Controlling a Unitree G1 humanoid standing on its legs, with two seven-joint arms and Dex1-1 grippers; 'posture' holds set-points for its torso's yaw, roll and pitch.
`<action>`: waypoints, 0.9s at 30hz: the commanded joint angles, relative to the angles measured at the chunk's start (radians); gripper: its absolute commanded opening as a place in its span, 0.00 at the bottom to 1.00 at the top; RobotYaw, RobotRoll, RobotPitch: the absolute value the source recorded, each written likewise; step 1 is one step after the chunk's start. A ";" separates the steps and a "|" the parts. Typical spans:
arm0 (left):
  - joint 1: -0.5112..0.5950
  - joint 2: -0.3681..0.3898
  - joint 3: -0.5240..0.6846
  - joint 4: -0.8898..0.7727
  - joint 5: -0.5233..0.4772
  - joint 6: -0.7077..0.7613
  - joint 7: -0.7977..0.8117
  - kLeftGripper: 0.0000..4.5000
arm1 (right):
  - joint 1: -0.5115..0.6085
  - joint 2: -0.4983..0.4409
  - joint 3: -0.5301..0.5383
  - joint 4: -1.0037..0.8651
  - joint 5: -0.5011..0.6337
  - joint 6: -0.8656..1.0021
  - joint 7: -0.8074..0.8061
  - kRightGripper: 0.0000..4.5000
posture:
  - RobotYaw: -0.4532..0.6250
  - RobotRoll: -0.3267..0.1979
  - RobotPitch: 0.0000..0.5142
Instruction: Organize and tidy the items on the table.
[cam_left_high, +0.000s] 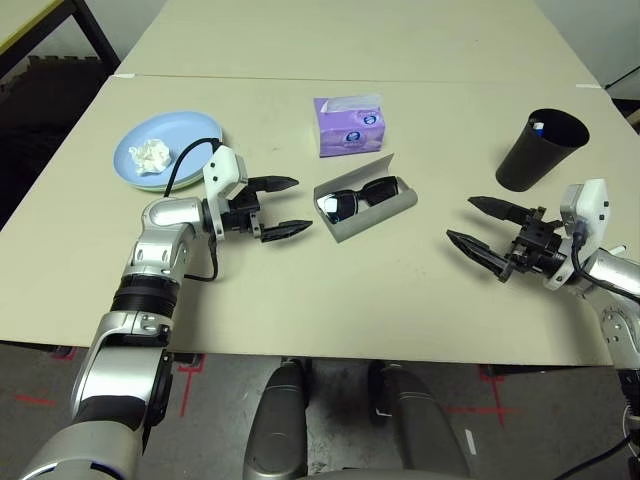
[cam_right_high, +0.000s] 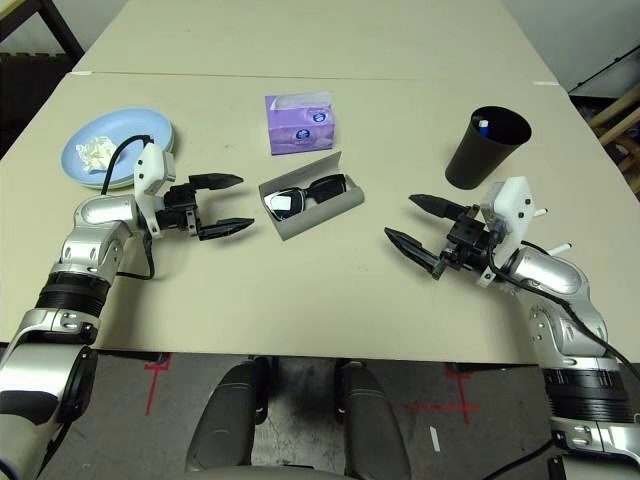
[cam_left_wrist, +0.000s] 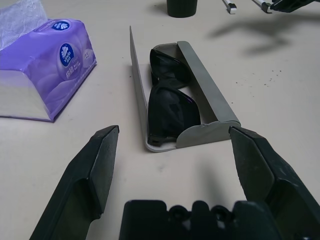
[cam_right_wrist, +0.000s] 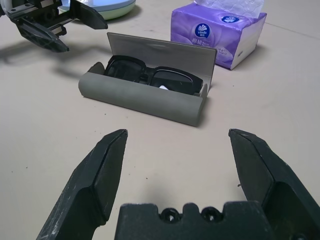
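Note:
The grey glasses case lies open at the middle of the table, with the black sunglasses inside it. Just left of the case, my left gripper is open and empty, fingers pointing at the case's end. My right gripper, open and empty too, hovers to the case's right. Far left, a light blue plate carrying the crumpled tissue wad is stacked on a pale green plate. The black cup stands far right. A white pen lies by my right wrist.
A purple tissue box stands just behind the case. Something white and blue pokes up inside the cup. A seam joins this table to another behind it. Bare tabletop stretches along the front edge between my arms.

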 joint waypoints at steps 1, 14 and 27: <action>-0.005 -0.001 -0.005 -0.008 0.006 -0.006 0.000 1.00 | 0.008 0.003 0.007 0.015 -0.009 -0.039 0.022 1.00 | 0.53 0.62 0.42; -0.013 0.015 0.017 0.003 -0.011 0.001 -0.007 0.50 | -0.006 0.005 0.011 0.049 -0.013 -0.072 0.038 1.00 | 0.54 0.62 0.42; -0.108 -0.008 -0.005 0.200 0.058 -0.138 0.002 0.01 | -0.021 -0.001 0.012 0.053 -0.016 -0.077 0.043 1.00 | 0.53 0.62 0.43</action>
